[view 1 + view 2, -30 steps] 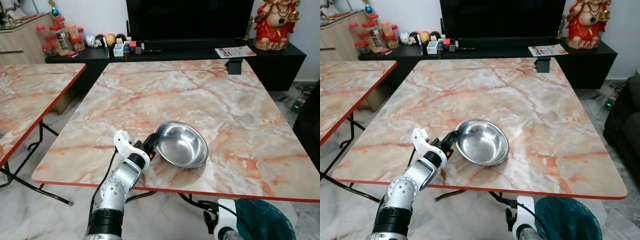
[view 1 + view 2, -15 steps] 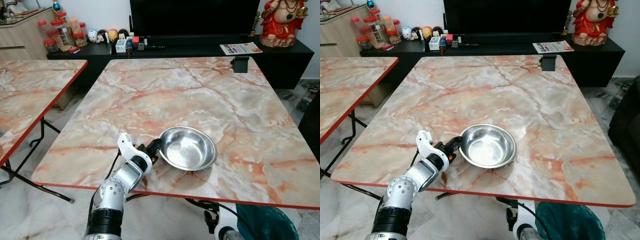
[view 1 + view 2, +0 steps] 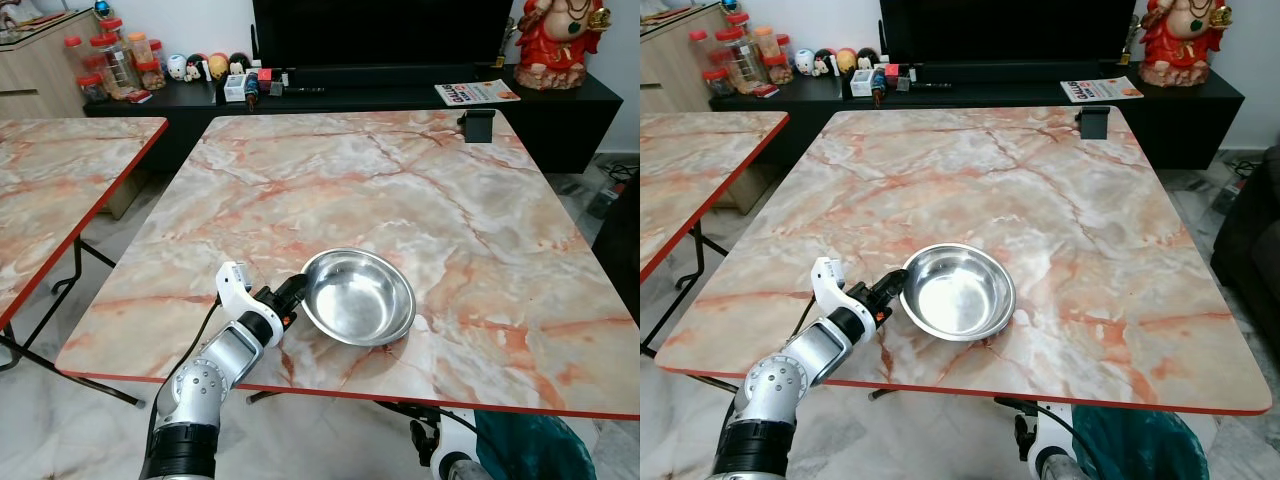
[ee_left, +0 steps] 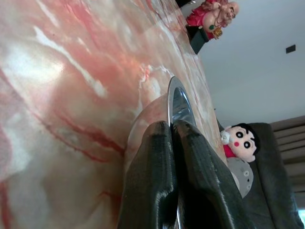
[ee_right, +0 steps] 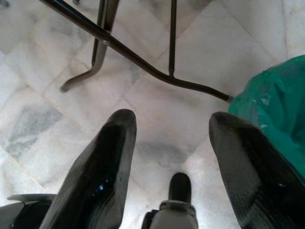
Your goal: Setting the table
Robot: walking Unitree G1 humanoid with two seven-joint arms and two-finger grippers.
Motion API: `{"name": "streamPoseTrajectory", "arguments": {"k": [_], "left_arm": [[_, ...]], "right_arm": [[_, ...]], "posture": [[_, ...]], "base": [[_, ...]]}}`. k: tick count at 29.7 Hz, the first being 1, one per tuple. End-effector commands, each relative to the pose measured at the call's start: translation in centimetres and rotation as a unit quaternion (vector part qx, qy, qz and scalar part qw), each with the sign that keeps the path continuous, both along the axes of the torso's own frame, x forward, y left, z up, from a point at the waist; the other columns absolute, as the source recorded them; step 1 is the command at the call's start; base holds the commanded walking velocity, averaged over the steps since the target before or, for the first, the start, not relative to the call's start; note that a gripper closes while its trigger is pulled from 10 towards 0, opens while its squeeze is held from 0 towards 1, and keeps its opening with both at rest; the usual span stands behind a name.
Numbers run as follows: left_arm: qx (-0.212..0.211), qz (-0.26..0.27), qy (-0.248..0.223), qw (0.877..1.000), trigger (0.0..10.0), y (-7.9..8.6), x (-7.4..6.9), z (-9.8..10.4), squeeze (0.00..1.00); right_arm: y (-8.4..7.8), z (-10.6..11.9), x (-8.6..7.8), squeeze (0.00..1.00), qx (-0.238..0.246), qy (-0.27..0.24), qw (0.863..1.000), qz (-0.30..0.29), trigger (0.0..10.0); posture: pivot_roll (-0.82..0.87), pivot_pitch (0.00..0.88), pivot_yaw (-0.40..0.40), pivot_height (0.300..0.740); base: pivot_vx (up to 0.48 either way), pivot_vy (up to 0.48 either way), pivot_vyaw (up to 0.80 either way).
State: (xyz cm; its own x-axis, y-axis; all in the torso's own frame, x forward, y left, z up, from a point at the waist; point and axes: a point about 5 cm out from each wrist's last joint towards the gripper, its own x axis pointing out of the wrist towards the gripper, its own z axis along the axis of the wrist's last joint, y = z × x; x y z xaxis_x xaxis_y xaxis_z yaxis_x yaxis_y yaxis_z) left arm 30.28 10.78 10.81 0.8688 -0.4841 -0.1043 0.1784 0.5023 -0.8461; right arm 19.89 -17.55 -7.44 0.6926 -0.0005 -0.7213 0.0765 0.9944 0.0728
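The left end effector (image 3: 291, 296) pinches the rim of the steel bowl (image 3: 358, 296) resting on the marble desk (image 3: 400, 190); the right end effector (image 5: 174, 143) hangs spread wide below the desk.

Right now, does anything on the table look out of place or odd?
Nothing stands out. The steel bowl sits upright and empty on the marble table, its rim pinched by the left gripper. No spill or damage shows.

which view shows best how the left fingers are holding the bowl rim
The left wrist view: the two fingers are pinched on the steel bowl rim, seen edge-on and close. The eye views show the whole bowl on the marble table with the left gripper at its left edge, but small. The right wrist view faces the floor.
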Motion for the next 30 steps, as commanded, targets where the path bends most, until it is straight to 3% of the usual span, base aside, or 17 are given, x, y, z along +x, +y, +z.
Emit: {"name": "streamPoseTrajectory", "arguments": {"k": [1,9,10,11,12,13,30], "left_arm": [[0.028,-0.015,0.011,0.999,10.0,-0.1,-0.4,-0.5,0.0],[0.02,-0.041,0.009,0.999,10.0,-0.9,-0.7,-0.7,0.0],[0.021,-0.043,0.008,0.999,10.0,-1.0,-0.7,-0.7,0.06],[0.023,-0.045,0.006,0.999,10.0,-1.1,-0.7,-0.6,0.59],[0.024,-0.046,0.006,0.999,10.0,-1.1,-0.7,-0.6,0.87],[0.03,-0.05,0.001,0.998,10.0,-1.1,-0.7,-0.5,1.0],[0.048,-0.043,-0.021,0.998,10.0,-0.5,-0.3,0.4,1.0]], "right_arm": [[0.2,0.2,0.3,0.0,0.001,-0.004,1.0,0.003,10.0],[0.2,0.2,0.3,0.0,0.001,-0.004,1.0,0.003,10.0],[0.2,0.2,0.3,0.0,0.001,-0.004,1.0,0.003,10.0],[0.2,0.2,0.3,0.0,0.001,-0.004,1.0,0.004,10.0],[0.2,0.2,0.3,0.0,0.001,-0.004,1.0,0.004,10.0],[0.3,0.1,0.3,0.0,0.002,-0.004,1.0,0.005,10.0],[0.5,0.1,0.3,0.0,0.007,-0.004,1.0,0.004,10.0]], "posture": [[-0.01,0.0,0.061,0.74],[-0.01,0.0,0.062,0.74],[-0.01,0.0,0.062,0.74],[-0.01,0.0,0.062,0.74],[-0.01,0.0,0.062,0.74],[-0.01,0.0,0.063,0.74],[-0.01,0.0,0.065,0.74]], "base": [[0.0,0.0,0.0],[0.0,0.0,0.0],[0.0,0.0,0.0],[0.0,0.0,0.0],[0.0,0.0,0.0],[0.0,0.0,0.0],[0.0,0.0,0.0]]}}
